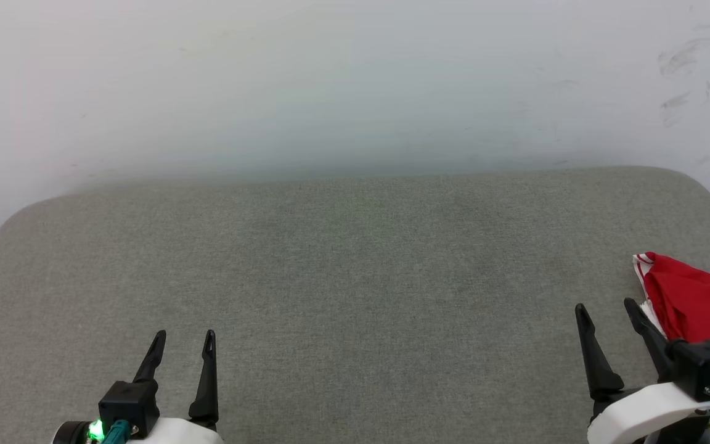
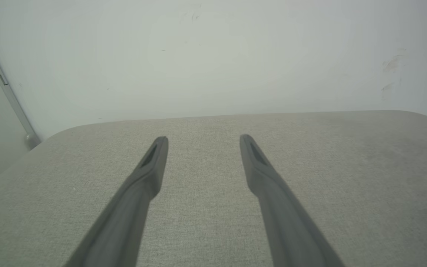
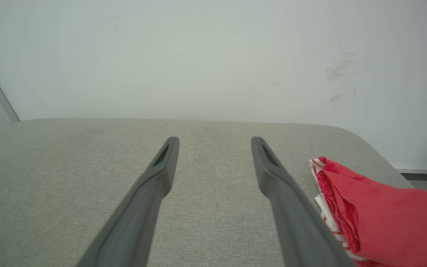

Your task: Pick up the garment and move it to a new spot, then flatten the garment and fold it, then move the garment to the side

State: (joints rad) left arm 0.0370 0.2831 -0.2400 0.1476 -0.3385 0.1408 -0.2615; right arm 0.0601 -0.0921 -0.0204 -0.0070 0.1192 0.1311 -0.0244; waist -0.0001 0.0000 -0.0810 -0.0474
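Shirt (image 1: 697, 308): red jersey with white striped trim, a folded, layered bundle at the table's (image 1: 355, 277) far right edge, just beside your right gripper (image 1: 604, 304).
Left gripper (image 1: 185, 333), right gripper: jaws spread, empty.
Table: grey woven cover, rounded corners.
Risk: you pinch one loose layer only, or you nudge the bundle off the edge.

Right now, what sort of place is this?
Likely an indoor workroom: a grey-green fabric-covered surface against a scuffed white wall, and a red garment with striped trim near its right edge.
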